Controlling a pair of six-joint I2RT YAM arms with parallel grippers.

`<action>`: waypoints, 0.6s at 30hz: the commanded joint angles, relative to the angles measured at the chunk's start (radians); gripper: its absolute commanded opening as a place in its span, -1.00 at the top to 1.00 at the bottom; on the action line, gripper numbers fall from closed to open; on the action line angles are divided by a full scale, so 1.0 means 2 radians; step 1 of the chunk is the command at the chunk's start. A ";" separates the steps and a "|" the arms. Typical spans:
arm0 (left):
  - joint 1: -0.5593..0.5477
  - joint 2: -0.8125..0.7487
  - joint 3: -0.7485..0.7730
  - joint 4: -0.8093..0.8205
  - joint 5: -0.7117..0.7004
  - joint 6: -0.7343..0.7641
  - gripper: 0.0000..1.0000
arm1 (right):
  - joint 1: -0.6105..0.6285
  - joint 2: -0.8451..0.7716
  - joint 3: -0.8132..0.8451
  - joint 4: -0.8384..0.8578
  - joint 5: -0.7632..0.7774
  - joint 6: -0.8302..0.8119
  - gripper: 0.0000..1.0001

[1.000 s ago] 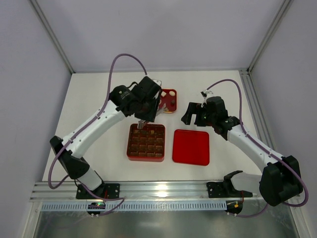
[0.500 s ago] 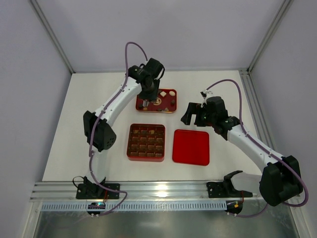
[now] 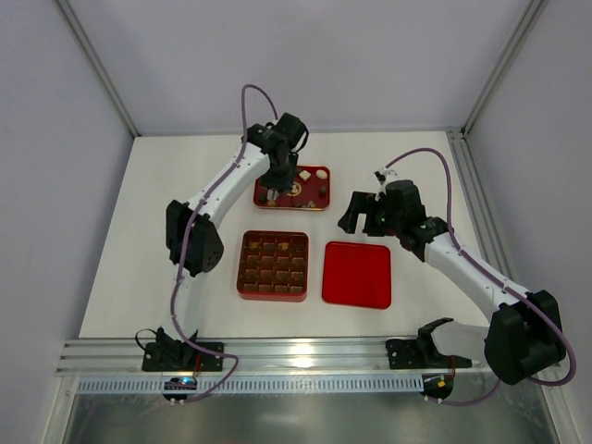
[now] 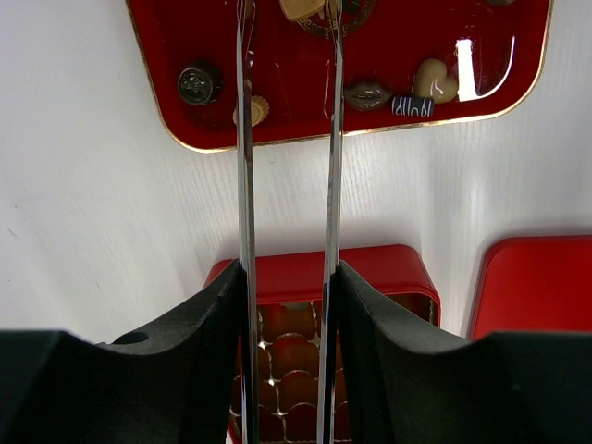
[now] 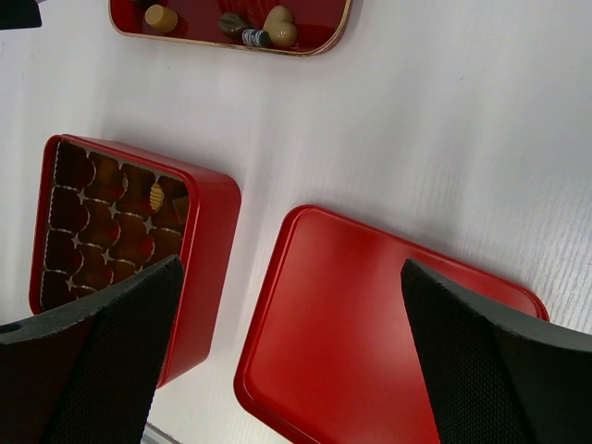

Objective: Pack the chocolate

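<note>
Top external: left arm is stretched out over the bench [image 3: 416, 166], with the left end effector [image 3: 273, 193] pointing down into the shallow red tray [image 3: 314, 196] at the far side. Right end effector [image 3: 351, 216] hangs above the bench to the right of the tray, beyond the far edge of the red lid [image 3: 357, 274]. Red box [image 3: 273, 265] with the brown grid sits on the near side of the tray. The lid lies flat just beside it on the right, with a gap between them.

Left wrist: the thin metal fingers [image 4: 245, 139] run parallel with a gap between them, tips cut off by the top of the frame. A tan piece [image 4: 302, 8] sits between them up there, against the right blade and clear of the left. So the blades are apart and not clamped on anything visible.

Chocolate [image 4: 368, 94] is mostly loose in the tray:
- round dark piece [image 4: 196, 85] left of the blades
- fluted tan piece [image 4: 257, 111] partly behind the left blade
- striped dark piece [image 4: 412, 105] touching a tan heart [image 4: 435, 80] on the right

Right wrist: the black pads [image 5: 92, 361] are spread wide with nothing between them, box and lid below. One ribbed tan piece [image 5: 157, 196] sits in a compartment near the corner of the box. I can't tell what's in the other cells.
</note>
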 commanded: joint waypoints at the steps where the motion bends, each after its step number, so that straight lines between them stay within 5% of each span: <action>1: 0.002 0.008 0.019 0.013 -0.003 0.004 0.15 | -0.002 -0.013 0.007 0.009 -0.002 -0.009 -0.99; 18: 0.011 0.032 0.029 0.016 0.016 0.001 0.18 | -0.002 -0.015 0.003 0.007 0.000 -0.009 -0.99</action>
